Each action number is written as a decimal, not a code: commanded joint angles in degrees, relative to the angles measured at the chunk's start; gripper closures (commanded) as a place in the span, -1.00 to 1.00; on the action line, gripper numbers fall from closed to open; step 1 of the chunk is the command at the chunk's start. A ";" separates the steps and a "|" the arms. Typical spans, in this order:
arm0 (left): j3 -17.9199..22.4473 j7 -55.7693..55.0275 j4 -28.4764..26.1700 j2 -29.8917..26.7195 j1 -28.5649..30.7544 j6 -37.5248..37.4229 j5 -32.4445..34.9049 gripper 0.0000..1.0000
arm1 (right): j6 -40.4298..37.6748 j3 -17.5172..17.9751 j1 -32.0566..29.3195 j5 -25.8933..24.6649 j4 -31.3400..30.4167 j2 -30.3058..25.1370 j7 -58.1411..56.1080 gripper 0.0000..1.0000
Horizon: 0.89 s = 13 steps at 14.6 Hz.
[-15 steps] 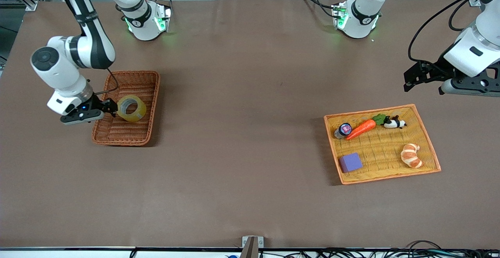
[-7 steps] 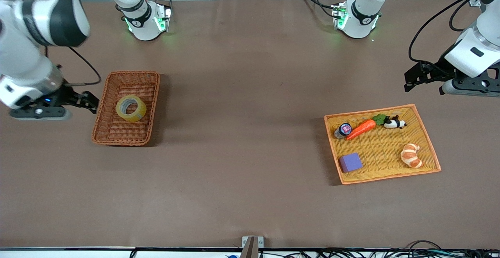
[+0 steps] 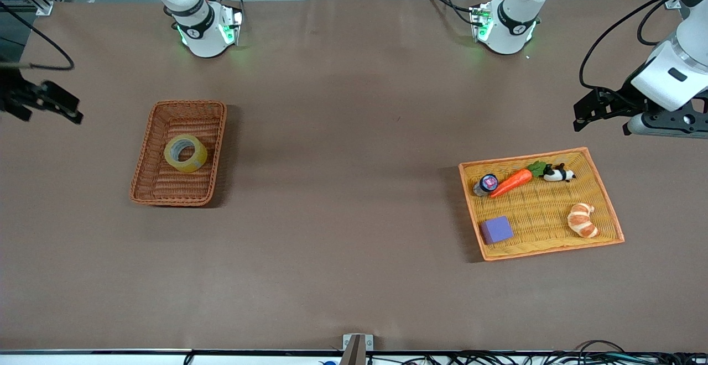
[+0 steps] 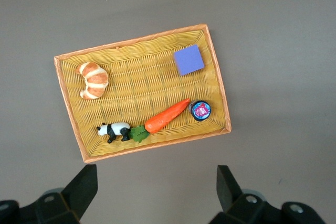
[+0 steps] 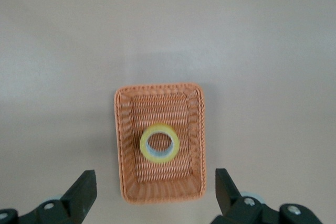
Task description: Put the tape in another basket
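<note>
The tape (image 3: pixel 185 154), a yellowish roll with a grey core, lies in the brown wicker basket (image 3: pixel 172 189) toward the right arm's end of the table. My right gripper (image 3: pixel 62 106) is open and empty, high above the basket. The right wrist view looks straight down on the basket (image 5: pixel 157 184) and the tape (image 5: pixel 159 143), with the right gripper (image 5: pixel 154 186) open far above them. My left gripper (image 3: pixel 581 115) is open and empty, waiting above the table beside the yellow tray; its own view shows it open (image 4: pixel 156 183).
A flat yellow tray with an orange rim (image 3: pixel 545 248) lies toward the left arm's end. It holds a purple cube (image 3: pixel 496 229), a croissant (image 3: pixel 582 219), a toy carrot (image 3: pixel 511 182), a small panda (image 3: pixel 558 173) and a round tin (image 3: pixel 487 183).
My right gripper has risen almost straight up from beside the tape. The tape stays in the brown basket. The left arm has barely moved.
</note>
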 commanded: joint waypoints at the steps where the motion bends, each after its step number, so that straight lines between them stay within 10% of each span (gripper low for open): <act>1: -0.21 -0.64 1.46 0.57 0.44 -0.85 -0.06 -1.00 | -3.30 0.05 -0.07 1.10 2.29 0.79 1.09 -1.00; 13: -0.21 -0.72 1.55 0.13 0.26 -1.20 -0.06 -1.00 | -2.86 0.49 0.01 1.01 2.29 0.79 0.92 -1.00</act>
